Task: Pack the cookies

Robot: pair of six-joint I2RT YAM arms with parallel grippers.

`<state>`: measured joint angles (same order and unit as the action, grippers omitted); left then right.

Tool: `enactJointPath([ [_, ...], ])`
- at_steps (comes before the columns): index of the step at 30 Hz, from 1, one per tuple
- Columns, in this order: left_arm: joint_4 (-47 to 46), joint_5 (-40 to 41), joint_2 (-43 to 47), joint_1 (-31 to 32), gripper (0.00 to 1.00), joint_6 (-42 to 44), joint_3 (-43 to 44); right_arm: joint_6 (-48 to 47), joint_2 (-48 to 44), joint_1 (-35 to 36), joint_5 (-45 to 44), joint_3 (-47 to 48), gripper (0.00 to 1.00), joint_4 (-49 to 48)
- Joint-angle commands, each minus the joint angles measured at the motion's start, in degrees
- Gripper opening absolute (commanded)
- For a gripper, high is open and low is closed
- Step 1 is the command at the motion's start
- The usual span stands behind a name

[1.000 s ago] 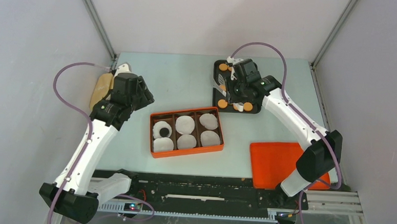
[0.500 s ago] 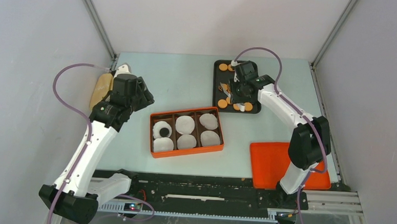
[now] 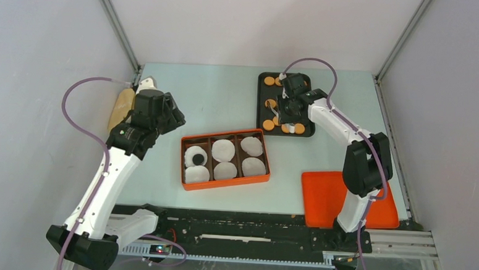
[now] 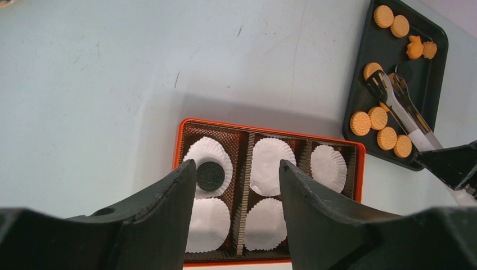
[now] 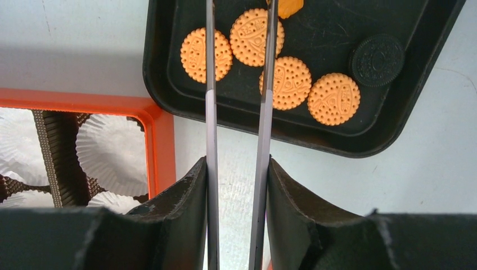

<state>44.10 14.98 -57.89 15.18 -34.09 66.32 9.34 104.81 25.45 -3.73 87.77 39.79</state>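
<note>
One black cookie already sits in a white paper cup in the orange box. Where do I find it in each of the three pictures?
Top view: the black cookie is left of centre, in the far-left cup of the orange box.
Left wrist view: the cookie is left of centre, in the upper-left cup.
Right wrist view: not in it; only a corner of the box shows at the left edge.
Shared landmark: the orange box's rim.

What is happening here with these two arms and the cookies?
The right gripper holds metal tongs over the black tray, their tips among the orange cookies; I cannot tell whether they grip one. The left gripper hangs open above the orange box of white paper cups. One black cookie lies in a cup; the other cups look empty.
</note>
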Motion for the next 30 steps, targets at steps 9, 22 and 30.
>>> enactJointPath([
  [9, -0.95, -0.98, 1.87, -0.84, 0.63, -0.31, -2.45, 1.81, 5.83, -1.52, 4.69, 7.2, 0.49, -0.71],
  [22, -1.55, -2.4, 1.05, -1.07, 0.62, -0.13, -2.96, 1.15, 3.65, -0.27, -0.64, 8.79, 0.26, 0.37],
  [30, -1.66, -2.65, 1.4, -1.16, 0.61, -0.12, -3.28, 0.52, -3.59, 2.9, -4.86, 8.38, 0.16, 2.07],
])
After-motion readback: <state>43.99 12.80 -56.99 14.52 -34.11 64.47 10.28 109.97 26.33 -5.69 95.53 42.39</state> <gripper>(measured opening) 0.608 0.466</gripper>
